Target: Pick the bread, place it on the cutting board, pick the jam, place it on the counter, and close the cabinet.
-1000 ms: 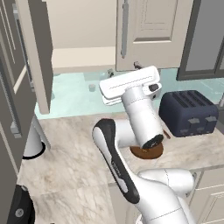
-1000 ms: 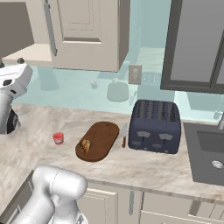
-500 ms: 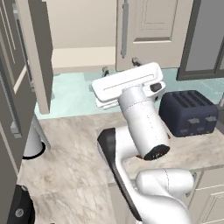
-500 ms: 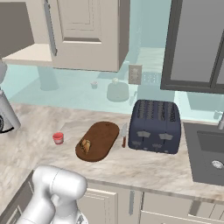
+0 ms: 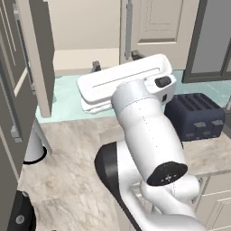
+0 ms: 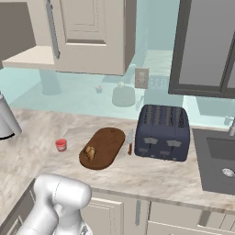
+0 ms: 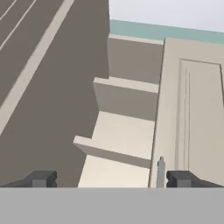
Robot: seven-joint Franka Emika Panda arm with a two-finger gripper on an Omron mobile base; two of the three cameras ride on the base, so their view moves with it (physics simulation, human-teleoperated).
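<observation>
Writing: no brand, label text or lettering can be read on anything; the jam's pale band is too small to make out.
Jam: a squat red jar standing upright on the worktop, just left of the cutting board and apart from it.
Bread: a small brown-gold lump lying on the left end of the cutting board; its long axis runs roughly towards the backsplash.
Cutting board: a dark oval slab flat on the worktop, long axis slanting from near left to far right, its far end near the toaster.
Knife: lies between the board and the toaster, pointing away from the base.
Toaster: dark navy, right of the board, slots facing up.
Cabinet: open; the left door swung out, the cream shelf in view, the right door beside it.
Claw: open, the two dark tips well apart, holding nothing; it points at the cabinet shelves and the edge of a panelled door with its handle.
</observation>
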